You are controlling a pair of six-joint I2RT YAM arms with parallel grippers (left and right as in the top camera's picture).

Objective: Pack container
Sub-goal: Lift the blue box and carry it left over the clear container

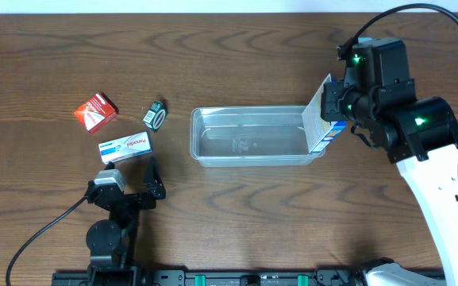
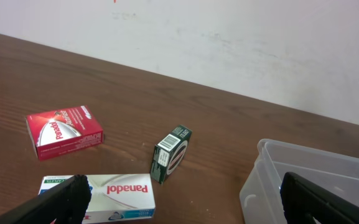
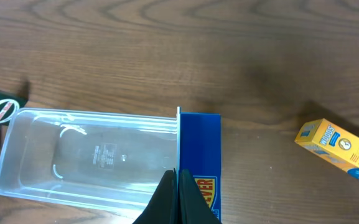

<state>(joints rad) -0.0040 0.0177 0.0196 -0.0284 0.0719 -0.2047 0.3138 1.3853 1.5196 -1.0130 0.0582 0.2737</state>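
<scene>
Broadly, a dark brown wood-grain table (image 1: 236, 48) fills the overhead view, and the left wrist view shows a plain white wall (image 2: 241, 43), lightly scuffed, rising at its far edge.

The container (image 1: 248, 137) lies near the middle of the table, its long side running left to right. It is clear, and nothing lies on its floor. The right end effector (image 1: 336, 103) hangs over the container's right end, with its fingers pinched together on a blue box (image 1: 322, 119). The box is tilted and overlaps the container's right rim. I cannot tell whether it touches the tub. In the right wrist view a yellow box (image 3: 338, 149) lies on the table to the right of the blue one, well apart from the container.

The left end effector (image 1: 154, 181) sits low, to the left of the container and nearer than it. Its fingers are spread wide and grip nothing. Just beyond it lies a white box (image 1: 124, 148) printed "Panadol". Farther off are a red box (image 1: 95, 111) and a small green box (image 1: 155, 115). The green one stands on edge between the red box and the container's left end, touching neither.
</scene>
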